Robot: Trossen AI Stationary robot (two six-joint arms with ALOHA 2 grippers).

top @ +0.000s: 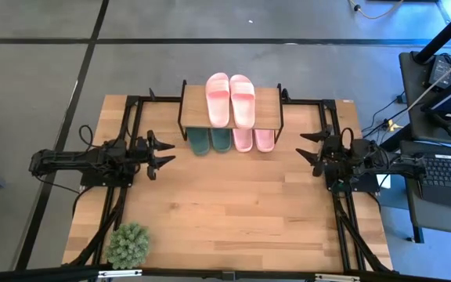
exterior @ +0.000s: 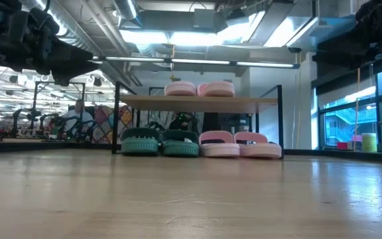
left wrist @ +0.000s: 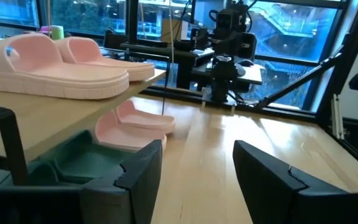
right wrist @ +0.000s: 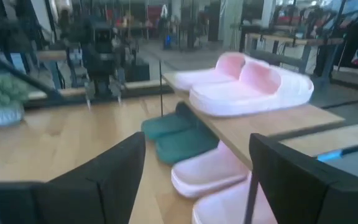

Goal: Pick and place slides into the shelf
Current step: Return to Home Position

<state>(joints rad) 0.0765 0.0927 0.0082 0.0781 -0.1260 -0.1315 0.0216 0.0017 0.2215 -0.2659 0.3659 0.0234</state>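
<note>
The shelf stands at the table's far edge on thin black legs. Two pink slides lie side by side on its wooden top board. Under it, on the table, sit two dark green slides and two more pink slides. In the low view the green pair and the pink pair line up in a row below the board. My left gripper hovers open left of the shelf; my right gripper hovers open right of it. Both are empty.
A small green potted plant stands at the table's near left corner. Black frame rails run along both table sides. A desk with a keyboard stands beyond the right edge. Bare wood spreads between the arms.
</note>
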